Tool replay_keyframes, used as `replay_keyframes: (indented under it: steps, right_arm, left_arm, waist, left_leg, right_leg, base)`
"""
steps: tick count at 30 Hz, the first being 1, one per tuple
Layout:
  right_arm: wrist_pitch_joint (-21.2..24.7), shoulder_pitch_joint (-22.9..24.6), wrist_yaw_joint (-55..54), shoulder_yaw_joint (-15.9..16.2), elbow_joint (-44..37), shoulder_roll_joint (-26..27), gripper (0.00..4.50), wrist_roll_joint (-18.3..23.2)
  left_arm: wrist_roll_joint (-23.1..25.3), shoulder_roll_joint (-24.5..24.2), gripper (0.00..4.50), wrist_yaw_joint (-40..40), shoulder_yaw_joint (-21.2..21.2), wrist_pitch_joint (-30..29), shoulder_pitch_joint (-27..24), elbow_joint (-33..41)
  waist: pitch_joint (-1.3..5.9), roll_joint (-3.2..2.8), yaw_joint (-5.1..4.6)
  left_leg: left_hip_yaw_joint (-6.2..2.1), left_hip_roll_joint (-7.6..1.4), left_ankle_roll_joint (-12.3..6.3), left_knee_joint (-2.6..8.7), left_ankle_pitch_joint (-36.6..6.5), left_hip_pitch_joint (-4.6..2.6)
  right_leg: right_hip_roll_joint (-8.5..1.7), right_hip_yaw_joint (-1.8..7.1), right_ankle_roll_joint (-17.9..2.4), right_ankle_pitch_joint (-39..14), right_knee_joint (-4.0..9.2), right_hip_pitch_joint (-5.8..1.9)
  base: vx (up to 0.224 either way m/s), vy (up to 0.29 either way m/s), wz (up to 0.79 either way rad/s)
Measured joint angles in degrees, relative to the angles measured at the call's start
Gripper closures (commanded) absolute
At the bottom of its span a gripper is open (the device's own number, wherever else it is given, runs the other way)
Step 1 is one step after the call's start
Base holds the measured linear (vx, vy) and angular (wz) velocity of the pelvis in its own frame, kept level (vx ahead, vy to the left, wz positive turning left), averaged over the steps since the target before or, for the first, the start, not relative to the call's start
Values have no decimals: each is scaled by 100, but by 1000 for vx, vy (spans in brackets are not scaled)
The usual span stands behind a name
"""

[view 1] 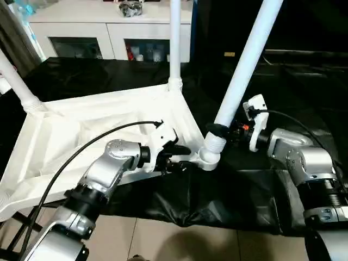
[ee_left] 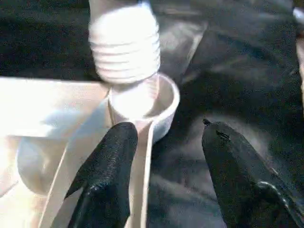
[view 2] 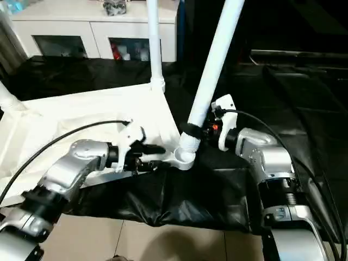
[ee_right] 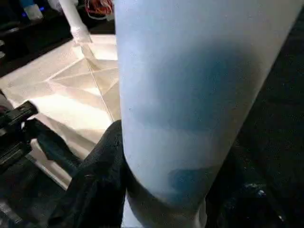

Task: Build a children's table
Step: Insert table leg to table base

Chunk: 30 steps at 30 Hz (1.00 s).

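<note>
Two legs seated. Third leg (view 1: 247,60), clamped in right claw (view 1: 220,130), entering socket (view 1: 208,157); left claw (view 1: 176,156) apart.

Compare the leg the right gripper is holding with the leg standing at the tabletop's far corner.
The held leg leans, tilted away from the tabletop; the far-corner leg stands upright. The held leg's threaded end sits at the mouth of the near corner socket, not screwed down; the far-corner leg is seated in its corner. The right gripper clasps the held leg just above its threads; nothing grips the far-corner leg. Both are long white tubes.
</note>
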State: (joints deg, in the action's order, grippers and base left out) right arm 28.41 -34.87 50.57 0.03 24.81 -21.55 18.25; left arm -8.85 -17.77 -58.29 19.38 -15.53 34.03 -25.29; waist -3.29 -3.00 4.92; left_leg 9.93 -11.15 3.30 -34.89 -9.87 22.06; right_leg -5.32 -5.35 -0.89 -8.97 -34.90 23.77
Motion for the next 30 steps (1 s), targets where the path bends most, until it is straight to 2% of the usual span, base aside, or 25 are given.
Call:
replay_keyframes:
  steps: [4, 7, 9, 14, 18, 21, 30]
  right_arm:
    - [0, 1, 7, 48, -7, -1, 262, -38]
    - [0, 32, 15, 53, -100, -3, 262, -43]
    - [-1, 52, 51, 68, -160, -2, 262, -51]
    - [-4, 53, 58, 137, -161, -3, 262, -74]
    - [-7, 53, 73, 168, -161, -3, 262, -91]
    - [-18, 53, 99, 176, -161, -3, 262, -115]
    - [-236, 52, 244, 437, -170, -62, 262, -315]
  left_arm:
    - [185, 21, 269, 149, 14, 13, 46, -375]
    - [274, 9, 274, 158, 23, 29, 55, -532]
    - [309, -18, 305, 136, 48, 60, 75, -613]
    - [354, -31, 354, 43, 50, 72, 92, -653]
    - [359, -31, 367, -34, 49, 79, 121, -700]
    - [372, -30, 399, -45, 49, 94, 124, -708]
    - [493, -37, 449, -150, 65, 181, 127, -710]
  waist:
    - [0, 0, 4]
    - [0, 0, 8]
    - [0, 0, 8]
    - [0, 0, 6]
    - [0, 0, 8]
    - [0, 0, 7]
    - [3, 9, -14]
  left_leg:
    - [0, 0, 0, 0, 0, 0]
    - [0, 0, 0, 0, 0, 1]
    - [0, 0, 0, 0, 0, 2]
    - [0, 0, 0, 0, 0, 0]
    - [0, 0, 0, 0, 0, 0]
    - [0, 0, 0, 0, 0, 0]
    - [0, 0, 0, 1, 0, 0]
  right_leg:
    - [0, 0, 0, 0, 0, 0]
    - [0, 0, 0, 0, 1, 0]
    - [0, 0, 0, 0, 1, 0]
    - [0, 0, 0, 0, 0, -1]
    - [0, 0, 0, 0, 0, -1]
    - [0, 0, 0, 0, 0, -1]
    - [0, 1, 2, -1, 2, -1]
  base:
    - [0, 0, 0]
    - [0, 0, 0]
    - [0, 0, 0]
    - [0, 0, 0]
    - [0, 0, 0]
    - [0, 0, 0]
    - [0, 0, 0]
